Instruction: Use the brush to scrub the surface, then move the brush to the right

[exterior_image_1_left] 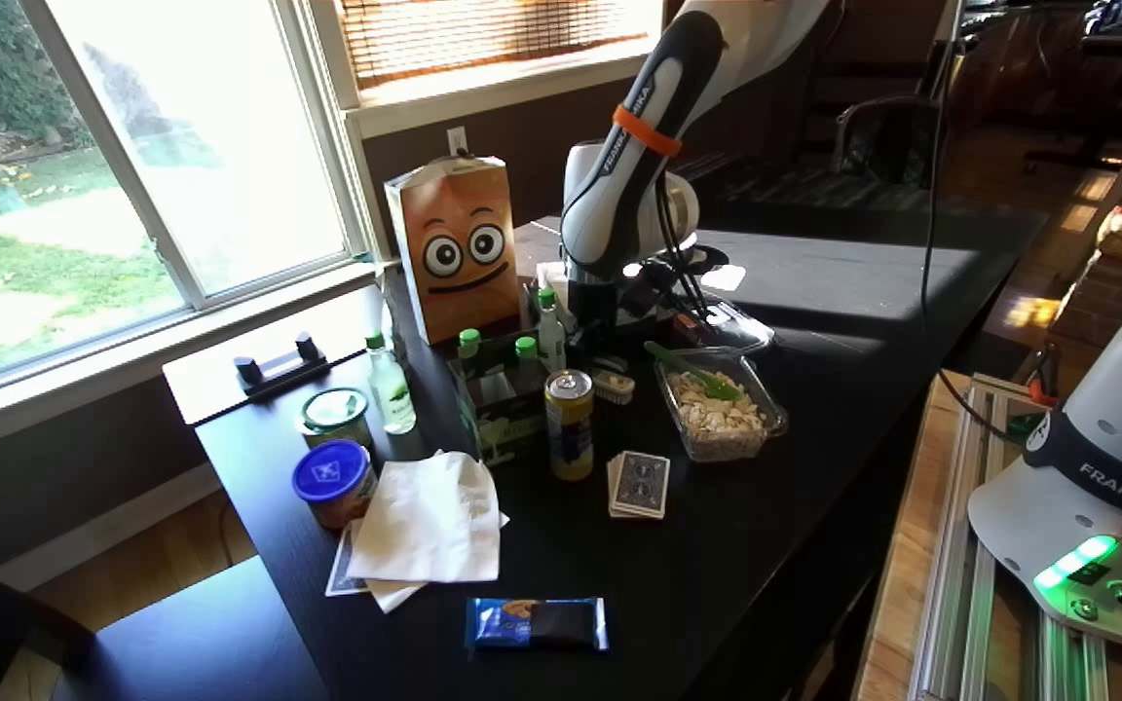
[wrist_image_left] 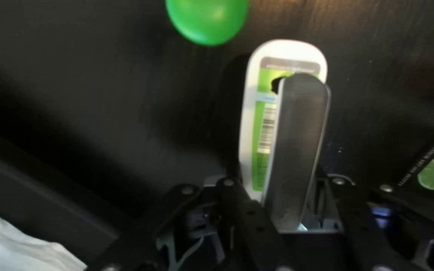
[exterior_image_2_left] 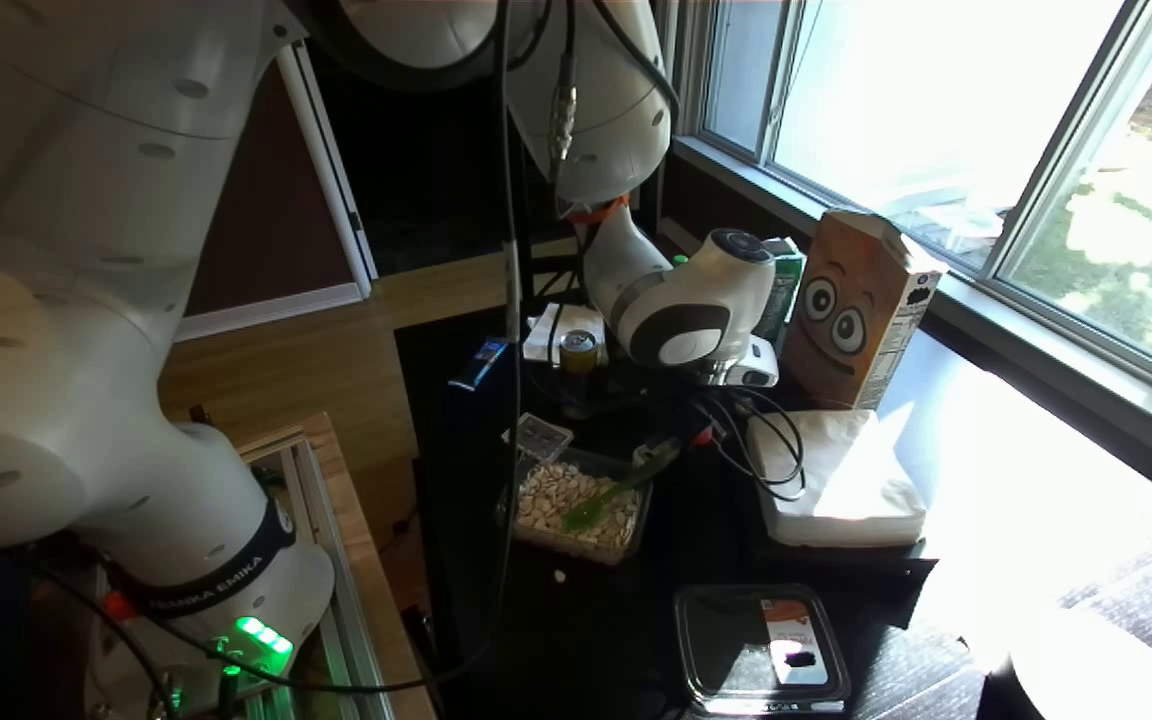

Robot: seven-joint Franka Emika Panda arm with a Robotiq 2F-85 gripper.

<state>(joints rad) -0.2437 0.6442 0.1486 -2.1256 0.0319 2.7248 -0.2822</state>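
Between a bottle carrier (exterior_image_1_left: pixel 507 433) and a clear plastic tub (exterior_image_1_left: pixel 773 417), a white scrub brush (exterior_image_1_left: pixel 613 386) is seen with its bristles (exterior_image_1_left: pixel 621 396) turned down, low over or upon the glossy black tabletop (exterior_image_1_left: pixel 561 550); which of the two cannot be told. In the wrist view, its grey handle (wrist_image_left: pixel 300 143) is clasped by the gripper (wrist_image_left: pixel 285 197), the jaws being drawn narrow along either side, and a green label (wrist_image_left: pixel 261 169) with a barcode is shown on the base beneath. In both exterior views the fingers are lost in shadow or behind the arm (exterior_image_2_left: pixel 676 310). Among pale, seed-like pieces (exterior_image_1_left: pixel 717 419) in the tub, a green spoon (exterior_image_1_left: pixel 714 384) is rested, its handle leaned over the rim near the brush. In an exterior view, a yellow can (exterior_image_1_left: pixel 571 428) is stood upright just beside the carrier, with a stack of playing cards (exterior_image_1_left: pixel 641 484) laid near it, face down. Farther back, an orange carton (exterior_image_1_left: pixel 464 219) printed with a smiling face is stood by the window (exterior_image_1_left: pixel 201 146).
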